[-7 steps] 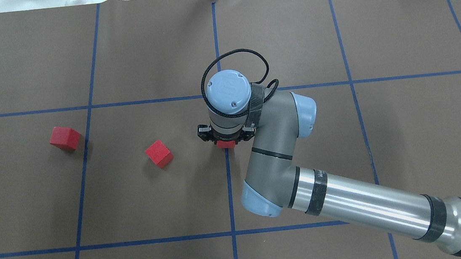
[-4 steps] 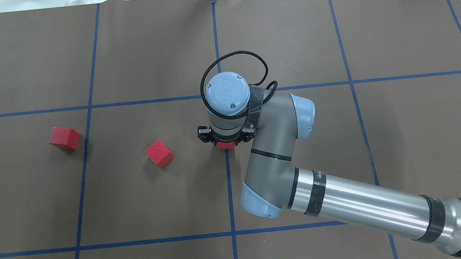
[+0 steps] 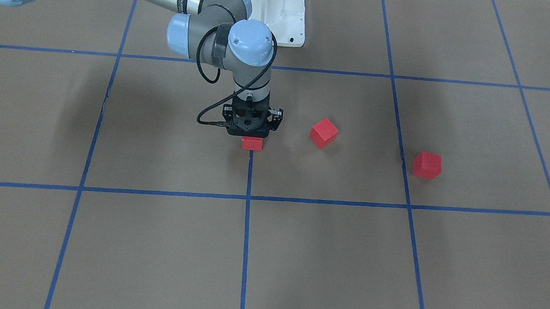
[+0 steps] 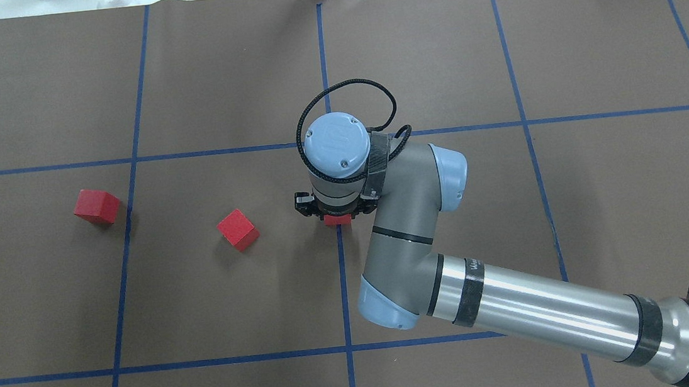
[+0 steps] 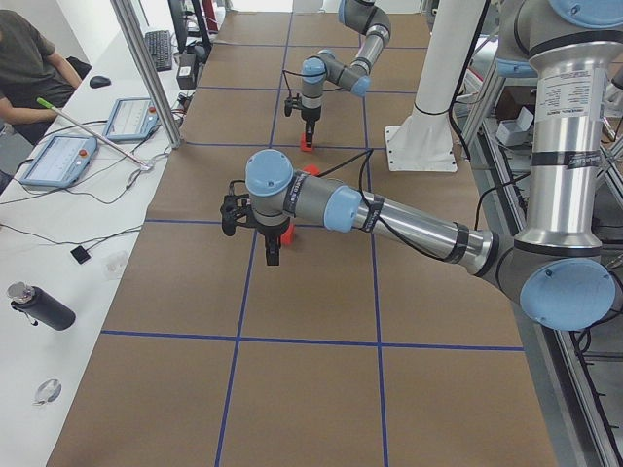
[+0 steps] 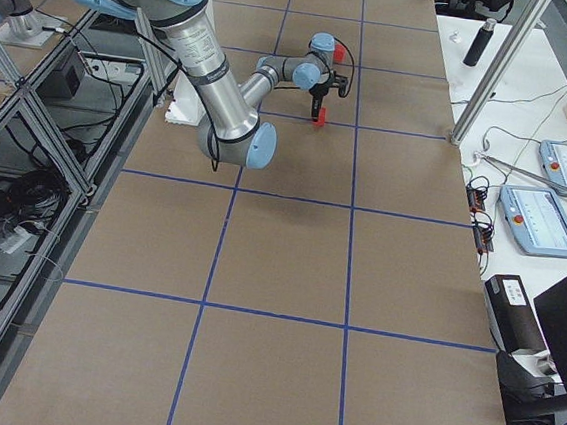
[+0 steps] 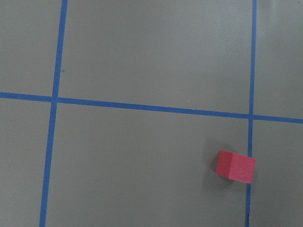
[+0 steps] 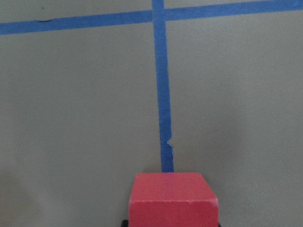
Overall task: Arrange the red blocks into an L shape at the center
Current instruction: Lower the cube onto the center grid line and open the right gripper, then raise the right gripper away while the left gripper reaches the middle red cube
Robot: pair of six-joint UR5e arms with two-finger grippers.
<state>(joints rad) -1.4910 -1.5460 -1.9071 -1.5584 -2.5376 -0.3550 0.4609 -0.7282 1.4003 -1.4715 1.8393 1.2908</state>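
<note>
A: Entry one. What change is to be recorded?
B: Right tool (image 3: pixel 252 135), clamped on the held red block (image 3: pixel 252 144). Over the last second the wrist is seen to have been held nearly still, so that about as much of the block is shown beneath it from overhead. The block is carried squarely on the middle blue line (image 4: pixel 342 282), at or just above the tabletop (image 4: pixel 235 305); contact cannot be told

A: Entry two. What is meant for the task?
B: The first cube is judged to be on the point of being set down at the center; release is not yet made. Two remain to be fetched: the middle red block (image 3: pixel 324 132), turned at an angle, near the line on the robot's left, and the far red block (image 3: pixel 426 166), well apart, just beside the next grid line. Neither has been shifted. The L is judged barely begun

A: Entry three. Left tool?
B: Left tool (image 5: pixel 272 253), shown only from the side, held above the tabletop near the far red block; apart or together cannot be told

A: Entry four. Surface and room?
B: Brown matte covering, blue tape grid, a tape nick (image 8: pixel 169 142) noted ahead of the held block. White side surface (image 5: pixel 39 224), two touch pendants (image 5: pixel 58 158), a black bottle (image 5: pixel 41 306), a seated person (image 5: pixel 24 58), a white robot pedestal (image 3: pixel 278 5)
</note>
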